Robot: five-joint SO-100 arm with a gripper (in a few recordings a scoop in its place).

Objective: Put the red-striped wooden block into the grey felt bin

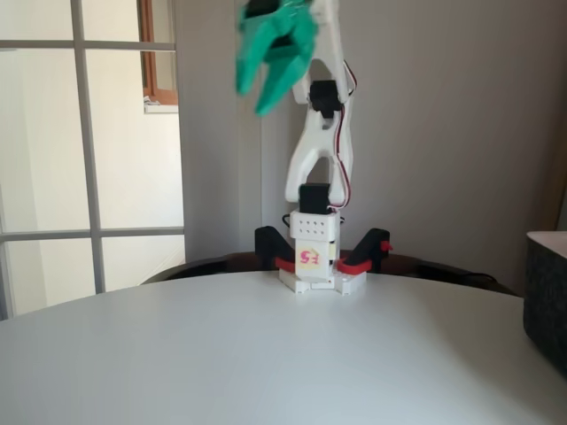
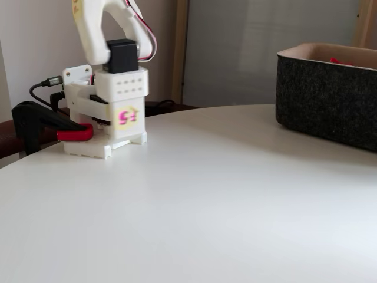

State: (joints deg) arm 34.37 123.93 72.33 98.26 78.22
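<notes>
In a fixed view you are seeing the green end effector [image 1: 266, 84] hanging high, fingers spread, gripping nothing; the grey felt bin [image 2: 330, 97] is sitting on the surface [image 2: 206, 200].

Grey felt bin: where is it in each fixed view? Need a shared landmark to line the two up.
In a fixed view, the grey felt bin is cut off at the right edge, on the table, right of the arm base.
In a fixed view, the bin sits upper right, its pale rim visible and something red just inside.
Shared landmark: the white arm base with the pink-and-yellow sticker, clamped to the table's far edge.
</notes>
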